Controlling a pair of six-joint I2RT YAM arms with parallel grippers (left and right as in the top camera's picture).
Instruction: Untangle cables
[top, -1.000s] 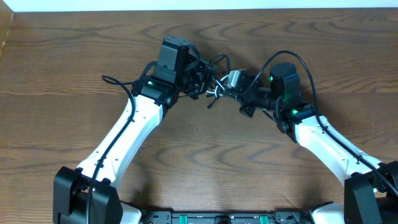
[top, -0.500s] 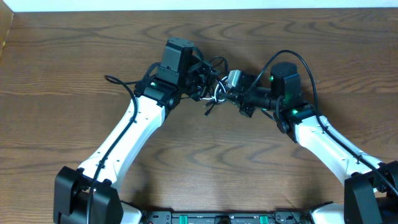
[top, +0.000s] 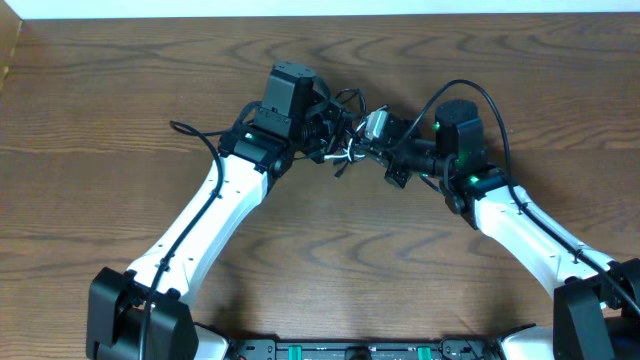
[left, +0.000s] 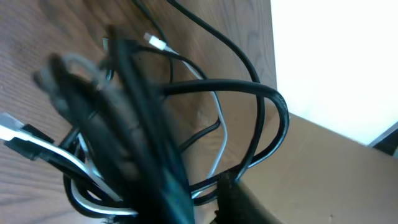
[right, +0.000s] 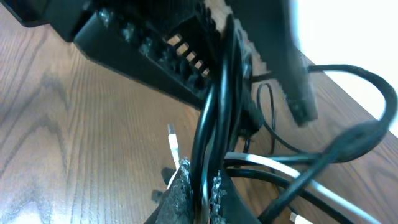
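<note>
The cables (top: 345, 150), thin black and white cords, hang as a tangle between my two grippers above the wooden table. My left gripper (top: 328, 128) comes in from the left and looks shut on the cables (left: 211, 124), which loop up from beside its finger (left: 239, 199). A white plug (left: 11, 129) sticks out at the left. My right gripper (top: 368, 146) meets the tangle from the right. Its serrated jaws (right: 200, 186) are shut on two black strands (right: 211, 112). A white plug end (right: 173, 146) dangles just left of them, above the table.
The table's far edge with the white wall (top: 320, 8) lies well beyond the grippers. A thick black arm wire (top: 480, 100) arches over the right wrist. Another arm wire (top: 185, 130) trails left of the left arm. Both arms (top: 200, 230) reach in from the near edge.
The left gripper has shifted slightly right toward the right gripper. The right arm has hardly moved.
</note>
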